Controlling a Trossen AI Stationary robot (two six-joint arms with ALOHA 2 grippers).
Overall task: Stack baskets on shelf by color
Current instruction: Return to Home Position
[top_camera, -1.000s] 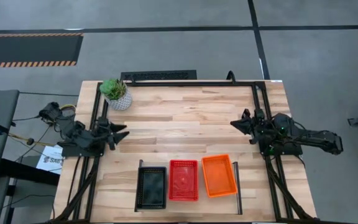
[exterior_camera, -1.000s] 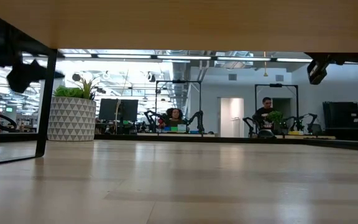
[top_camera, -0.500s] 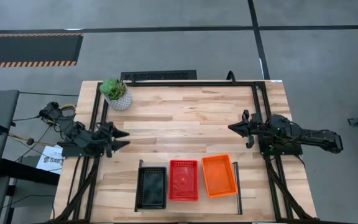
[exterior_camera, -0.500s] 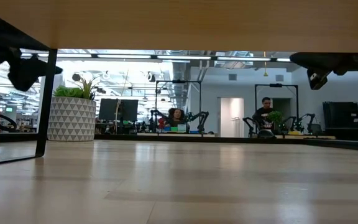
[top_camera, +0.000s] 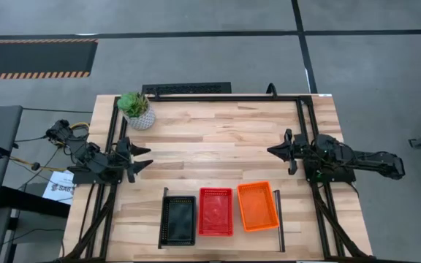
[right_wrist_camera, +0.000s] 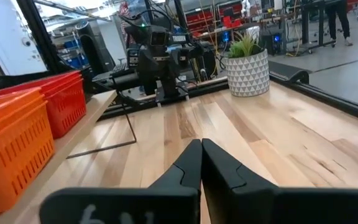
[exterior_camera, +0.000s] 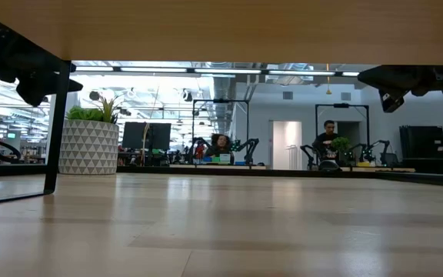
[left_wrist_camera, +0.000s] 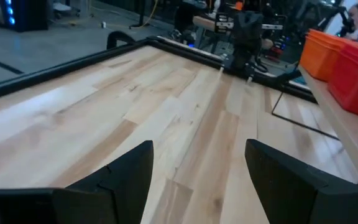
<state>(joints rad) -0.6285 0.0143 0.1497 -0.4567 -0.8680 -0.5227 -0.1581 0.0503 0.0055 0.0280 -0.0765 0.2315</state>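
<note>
High view gives us both arms drawn back to the table's (top_camera: pixel 218 139) side edges, facing each other across bare wood. Our left gripper (top_camera: pixel 143 157) hangs over the left edge with its fingers spread wide and nothing between them; the left wrist view shows the same gap between the two dark fingers (left_wrist_camera: pixel 126 177). Our right gripper (top_camera: pixel 272 150) sits over the right edge, pinched to a narrow point and holding nothing, and in the right wrist view its fingertips (right_wrist_camera: pixel 196 149) meet.

All the baskets stand on the shelf (top_camera: pixel 280 223), a plank between two thin black rails, well apart from both grippers and nearer the table's front edge than either. They form one row. The black basket (top_camera: pixel 177 220) is the one closest to the left gripper, the orange basket (top_camera: pixel 257 206) is closest to the right gripper, and the red basket (top_camera: pixel 215 212) sits between them, just beside each. From above we cannot tell how many are nested in each colour.

Beyond the left gripper, toward the far corner, stands a potted plant (top_camera: pixel 136 109). The right wrist view looks across at it, with the orange and red baskets off to one side of the closed fingers.
</note>
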